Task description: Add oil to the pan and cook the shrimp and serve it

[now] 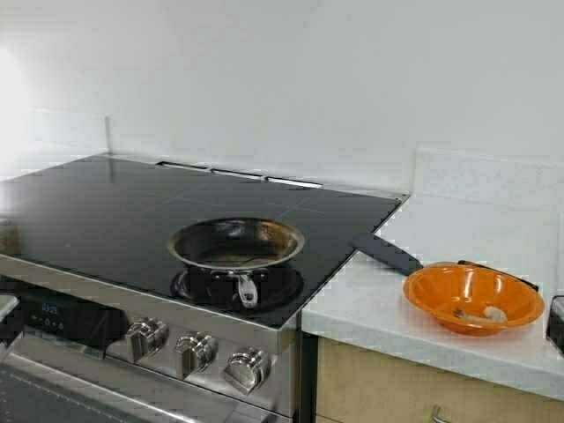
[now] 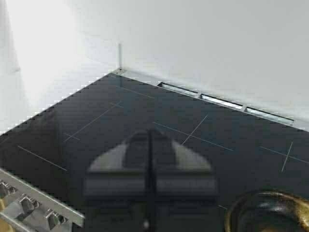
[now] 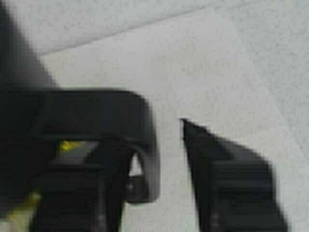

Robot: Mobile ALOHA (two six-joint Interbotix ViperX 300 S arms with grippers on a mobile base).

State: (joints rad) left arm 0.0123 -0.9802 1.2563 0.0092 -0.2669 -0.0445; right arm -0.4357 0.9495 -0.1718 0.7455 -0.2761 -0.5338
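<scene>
The left hand (image 2: 150, 169) is hovering over the black cooktop (image 1: 115, 211) with its fingers pressed together on nothing; the pan (image 1: 236, 244) is sitting just to its right on the front burner, handle pointing toward the knobs; further right, on the white surface (image 1: 458, 229), the shrimp (image 1: 490, 313) is lying in the orange bowl (image 1: 473, 298); the right hand (image 3: 159, 179) is hanging low over that surface, spread wide, with the black handle and lid of the oil jug (image 3: 96, 145) lying between its fingers. By my reading, the right arm is nearest the oil, so the pour is falling to it.
</scene>
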